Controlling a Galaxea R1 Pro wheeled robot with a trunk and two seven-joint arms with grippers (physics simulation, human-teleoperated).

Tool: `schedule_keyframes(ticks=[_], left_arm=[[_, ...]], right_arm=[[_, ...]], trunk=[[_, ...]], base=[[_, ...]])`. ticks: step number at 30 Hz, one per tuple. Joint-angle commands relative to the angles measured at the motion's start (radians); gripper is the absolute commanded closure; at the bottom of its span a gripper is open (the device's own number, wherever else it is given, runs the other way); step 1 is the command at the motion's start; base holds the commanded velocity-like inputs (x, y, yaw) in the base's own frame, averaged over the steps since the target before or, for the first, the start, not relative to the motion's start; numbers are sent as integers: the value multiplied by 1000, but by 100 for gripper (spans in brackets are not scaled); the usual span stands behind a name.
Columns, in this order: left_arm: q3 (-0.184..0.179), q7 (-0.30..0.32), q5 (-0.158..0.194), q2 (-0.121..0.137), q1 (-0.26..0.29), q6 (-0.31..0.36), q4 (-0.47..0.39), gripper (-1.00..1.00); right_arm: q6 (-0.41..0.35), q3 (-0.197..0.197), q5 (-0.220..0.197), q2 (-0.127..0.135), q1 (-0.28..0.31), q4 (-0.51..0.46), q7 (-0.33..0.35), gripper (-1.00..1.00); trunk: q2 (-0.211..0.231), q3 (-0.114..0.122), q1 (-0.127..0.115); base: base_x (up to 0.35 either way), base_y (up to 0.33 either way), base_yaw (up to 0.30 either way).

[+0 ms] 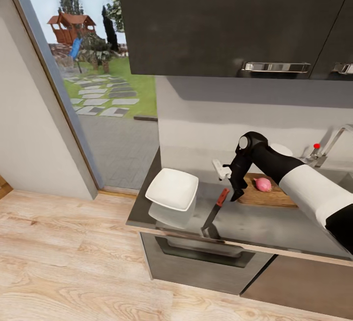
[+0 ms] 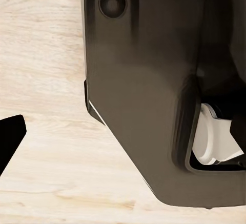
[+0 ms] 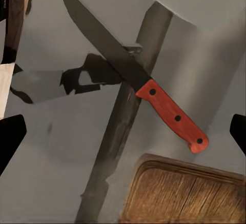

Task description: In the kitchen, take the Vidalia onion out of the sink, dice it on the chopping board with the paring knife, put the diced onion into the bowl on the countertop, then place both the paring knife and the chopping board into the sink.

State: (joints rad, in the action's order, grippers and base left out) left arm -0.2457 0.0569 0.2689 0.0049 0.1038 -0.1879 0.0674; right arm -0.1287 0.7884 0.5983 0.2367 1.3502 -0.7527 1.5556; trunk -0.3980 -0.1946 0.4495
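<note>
The Vidalia onion sits on top of the chopping board, toward its far side, a small pinkish ball on the dark grain. The board lies flat on the desk, to the right of the middle, and in my right wrist view one rounded corner of it shows just beside the knife's handle without touching it.

The paring knife lies on the desk just left of the board, orange-red handle at the far end, dark blade pointing toward the near edge, its tip close to that edge. My right jaws hang right above the handle end, between knife and board (fingers pointing down), and they are spread apart with nothing between them; the two dark fingertips stand wide at either side of the wrist view, well clear of the handle.

Left of the knife, near the desk's left end, rests the white bowl, mirrored in the glossy top. Far right, the chrome tap with its red knob marks the sink.

My left jaws: one dark fingertip shows over the wood floor, and I cannot tell how they stand.
</note>
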Motion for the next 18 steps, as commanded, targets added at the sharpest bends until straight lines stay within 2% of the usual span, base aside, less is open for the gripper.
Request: schedule_keyframes(ticks=[1,6,14,18], left_arm=[[-7,6,10,0,2,-7,5,-100],[-7,6,10,0,2,-7,5,-100],[-6,6,11,1,2,-7,5,-100],[-6,6,10,1,2,-7,5,-100]], right_arm=[[-11,3,11,1,1,-2,2,-100],[-11,2,31,2,1,-1,0,-100],[-12,2,53,1,1,1,-7,-100],[-11,3,75,-14,1,5,-13,-100]], trunk=[[-2,-2,1],[-2,-2,1],[-2,-2,1],[-2,-2,1]], base=[[0,0,0],[0,-48,0],[0,-277,0],[0,-91,0]])
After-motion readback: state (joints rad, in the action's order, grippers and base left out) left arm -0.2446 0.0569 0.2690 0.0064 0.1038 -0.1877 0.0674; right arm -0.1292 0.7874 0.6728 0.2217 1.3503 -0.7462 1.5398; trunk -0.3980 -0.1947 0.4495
